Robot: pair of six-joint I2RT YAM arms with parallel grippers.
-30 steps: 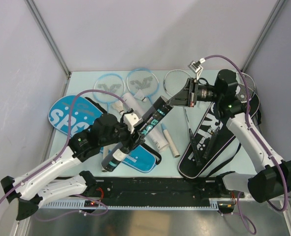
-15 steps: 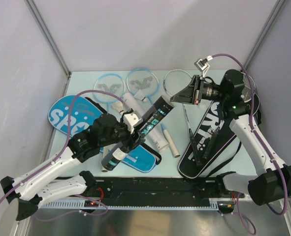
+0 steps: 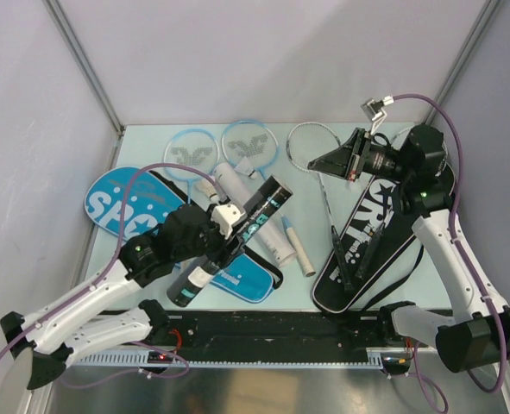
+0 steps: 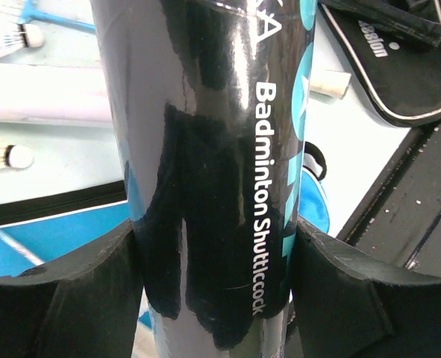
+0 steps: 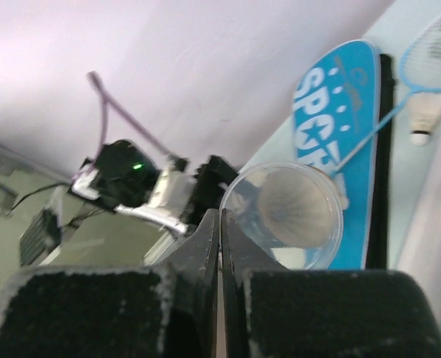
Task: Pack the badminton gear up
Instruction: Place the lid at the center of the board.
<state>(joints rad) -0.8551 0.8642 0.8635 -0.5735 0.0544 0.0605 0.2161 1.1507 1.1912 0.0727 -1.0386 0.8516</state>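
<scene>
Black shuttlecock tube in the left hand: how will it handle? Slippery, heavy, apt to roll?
The black tube has a glossy, reflective skin, so it may slip through the left hand clamped around it. It is round, so laid flat on the table it would likely roll. Being a shuttlecock tube, it is probably light for its size.

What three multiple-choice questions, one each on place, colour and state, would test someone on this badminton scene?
1. Where on the table does the black racket cover lie? A right side; B left side; C far-left corner.
2. What colour is the tube in the left gripper? A white; B black; C red.
3. The right gripper is: A open; B shut on a shuttlecock; C shut on a clear lid.
Answers: A, the top view shows it at the right; B, it is glossy black in the left wrist view; C, it is closed on the tube's clear lid.
</scene>
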